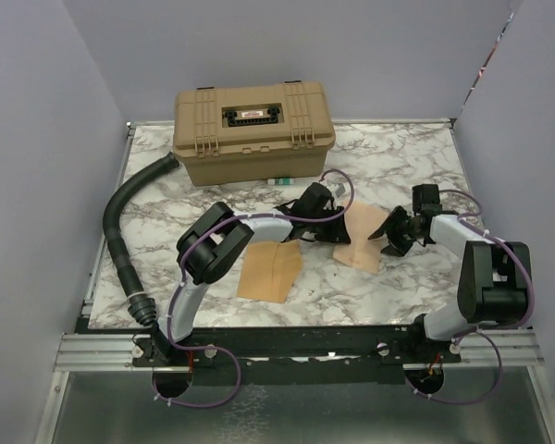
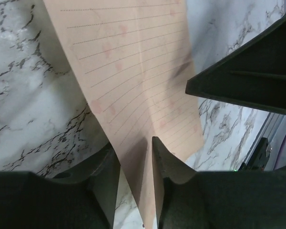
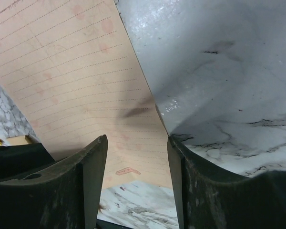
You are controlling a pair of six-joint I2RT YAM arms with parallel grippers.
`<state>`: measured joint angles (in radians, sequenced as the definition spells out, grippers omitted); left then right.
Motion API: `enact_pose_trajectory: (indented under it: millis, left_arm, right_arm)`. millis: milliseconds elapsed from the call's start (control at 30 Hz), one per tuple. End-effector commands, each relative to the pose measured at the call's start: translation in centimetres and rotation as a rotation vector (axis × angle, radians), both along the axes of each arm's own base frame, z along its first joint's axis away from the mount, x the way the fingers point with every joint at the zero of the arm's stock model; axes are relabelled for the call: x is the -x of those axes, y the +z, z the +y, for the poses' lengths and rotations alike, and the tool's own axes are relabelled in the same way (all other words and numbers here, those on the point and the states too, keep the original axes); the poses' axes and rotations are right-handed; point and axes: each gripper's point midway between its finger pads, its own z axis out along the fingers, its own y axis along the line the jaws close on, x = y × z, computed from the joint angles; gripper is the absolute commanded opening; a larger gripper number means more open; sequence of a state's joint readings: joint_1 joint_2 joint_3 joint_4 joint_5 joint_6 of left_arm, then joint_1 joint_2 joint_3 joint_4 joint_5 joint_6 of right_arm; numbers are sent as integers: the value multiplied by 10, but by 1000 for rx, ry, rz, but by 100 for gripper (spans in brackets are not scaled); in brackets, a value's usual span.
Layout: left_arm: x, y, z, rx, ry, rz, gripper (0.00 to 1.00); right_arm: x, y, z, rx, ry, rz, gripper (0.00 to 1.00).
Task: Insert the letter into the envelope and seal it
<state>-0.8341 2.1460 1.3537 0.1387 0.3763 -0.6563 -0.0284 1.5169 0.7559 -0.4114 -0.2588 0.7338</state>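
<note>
while both arms reached toward the middle of the marble tabletop (image 1: pixel 398 157), the letter (image 1: pixel 359 242) sat between them, a pale pinkish sheet right of centre. its ruled lines and faint pink marks showed clearly in both wrist views. the left pincer (image 1: pixel 322 218) met the sheet from the left side. in the left wrist view its fingers (image 2: pixel 167 176) stood on either side of a darker, shadowed strip of the letter (image 2: pixel 133 86), with only a narrow gap between them. i could not tell whether they were actually clamped on the paper. the right pincer (image 1: pixel 389 233) came in from the sheet's right edge. in the right wrist view its fingers (image 3: pixel 93 176) stood well apart, and the end of the letter (image 3: pixel 76 81) lay across the space between them. the envelope (image 1: pixel 270 271), a darker brown, lay flat on the tabletop to the left of the letter, apart from it and near the front edge, under the bend of the left arm. a big tan case (image 1: pixel 254 129) stood closed at the back, and a black ribbed hose (image 1: pixel 120 231) curved down the left side.
</note>
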Motion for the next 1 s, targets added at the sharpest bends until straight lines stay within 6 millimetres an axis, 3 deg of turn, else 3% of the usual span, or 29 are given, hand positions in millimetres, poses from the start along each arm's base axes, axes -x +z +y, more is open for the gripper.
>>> enact_pose_trajectory:
  millis: [0,133,267,367,533,800,967]
  left_arm:
    - [8,-45,32,-118,26,123,28]
    - [0,-31,36,-77,16,127,0]
    - [-8,5,32,11,-41,102,0]
    - [-15,44,35,92,-67,81,0]
    - [-12,114,46,218,-147,23,0]
    - [-5,231,56,402,-241,-100,0]
    - [-14,291,69,477,-233,-183,0]
  right_arm:
    - [24,-31,-8,50,2,108,58]
    - [13,-18,-8,53,17,50,60]
    - [-8,11,0,18,73,-91,69]
    - [-26,45,8,-11,127,-208,79]
    - [-49,108,23,-76,192,-411,99]
    - [-70,199,46,-208,293,-666,100]
    - [-75,252,62,-344,318,-817,100]
